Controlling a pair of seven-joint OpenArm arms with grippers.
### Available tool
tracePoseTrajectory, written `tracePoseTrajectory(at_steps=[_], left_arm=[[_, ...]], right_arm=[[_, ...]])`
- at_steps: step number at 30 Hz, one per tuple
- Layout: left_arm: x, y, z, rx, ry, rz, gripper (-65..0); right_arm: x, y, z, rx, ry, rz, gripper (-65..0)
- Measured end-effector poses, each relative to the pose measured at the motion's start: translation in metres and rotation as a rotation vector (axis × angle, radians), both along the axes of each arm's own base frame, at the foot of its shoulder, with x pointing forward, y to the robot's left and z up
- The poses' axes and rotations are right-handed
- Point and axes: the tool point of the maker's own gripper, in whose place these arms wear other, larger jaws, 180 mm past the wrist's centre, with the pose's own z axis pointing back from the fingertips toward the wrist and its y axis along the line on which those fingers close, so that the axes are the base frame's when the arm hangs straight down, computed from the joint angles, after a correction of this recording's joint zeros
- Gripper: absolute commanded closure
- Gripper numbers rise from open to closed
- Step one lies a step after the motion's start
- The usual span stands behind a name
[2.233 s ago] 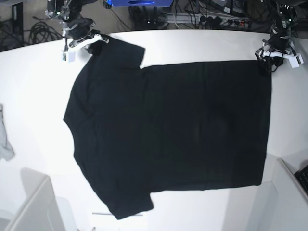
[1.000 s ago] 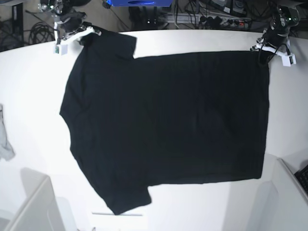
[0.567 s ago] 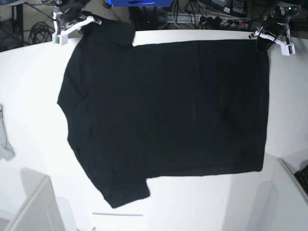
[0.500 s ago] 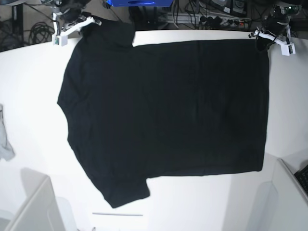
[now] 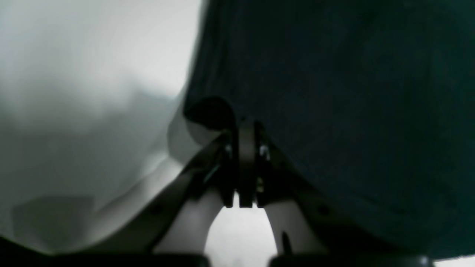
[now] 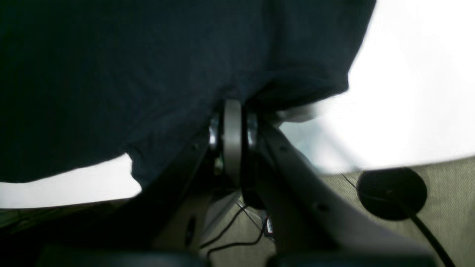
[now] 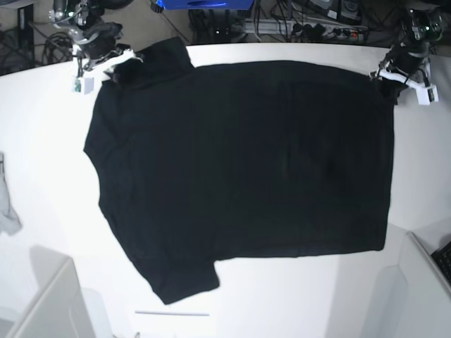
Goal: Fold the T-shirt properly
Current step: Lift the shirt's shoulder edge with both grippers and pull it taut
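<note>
Unfolded, with one edge lifted off the desk (image 7: 42,127), the T-shirt (image 7: 239,169) shows no fold yet. Left gripper (image 7: 390,76) and right gripper (image 7: 118,65) each pinch a top corner, upper right and upper left.

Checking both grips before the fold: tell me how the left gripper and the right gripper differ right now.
The left gripper pinches the T-shirt at a hem corner; the right gripper pinches it at the sleeve end. In the base view the left gripper sits over the white table; the right gripper sits at its far edge. Both are shut on the cloth.
</note>
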Motion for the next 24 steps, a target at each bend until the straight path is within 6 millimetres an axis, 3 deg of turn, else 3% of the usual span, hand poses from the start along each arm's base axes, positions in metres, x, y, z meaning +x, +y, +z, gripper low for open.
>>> tracePoseTrajectory(at_steps=[7, 24], left_arm=[[0.025, 0.0, 0.008, -0.013, -0.012, -0.012, 0.0], [0.053, 0.009, 0.014, 0.082, 0.01, -0.03, 0.0]], right_arm=[[0.029, 0.002, 0.01, 0.003, -0.049, 0.013, 0.0], [0.097, 0.013, 0.039, 0.021, -0.099, 0.091, 0.0]])
